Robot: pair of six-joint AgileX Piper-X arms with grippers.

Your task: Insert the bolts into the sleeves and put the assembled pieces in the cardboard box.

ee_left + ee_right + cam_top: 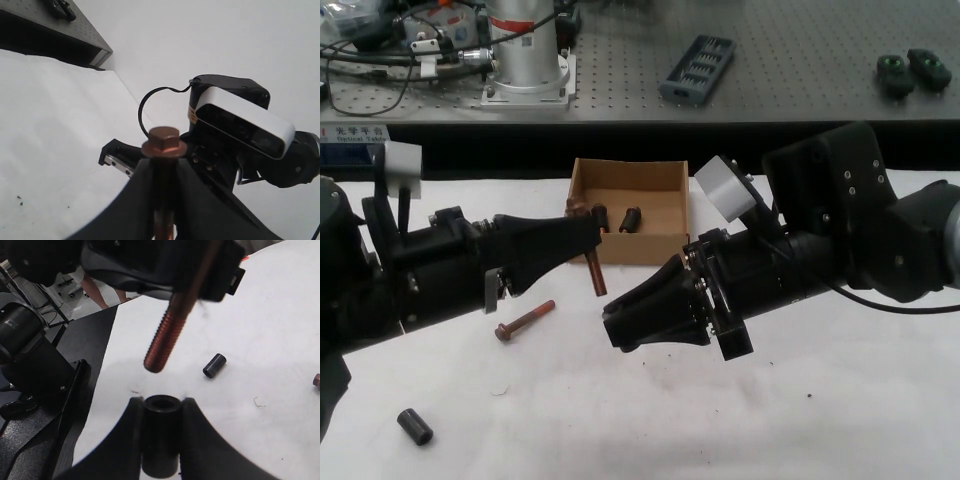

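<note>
Left hand [163, 172] was clamped on a copper-coloured hex-head metal bolt [164, 142], right hand [161, 407] gripped a black cylindrical sleeve [161, 437], threaded tip was near its opening, apart

Bolts: 2. The gripped bolt [594, 272] at frame centre; the loose bolt [525, 320] lower left of it. Sleeves outside the box: 2. The gripped sleeve [161, 435]; the loose sleeve [415, 427] at lower left. Dark pieces [601, 216] inside the cardboard box [640, 248]: 2. Boxes: 1.
</note>
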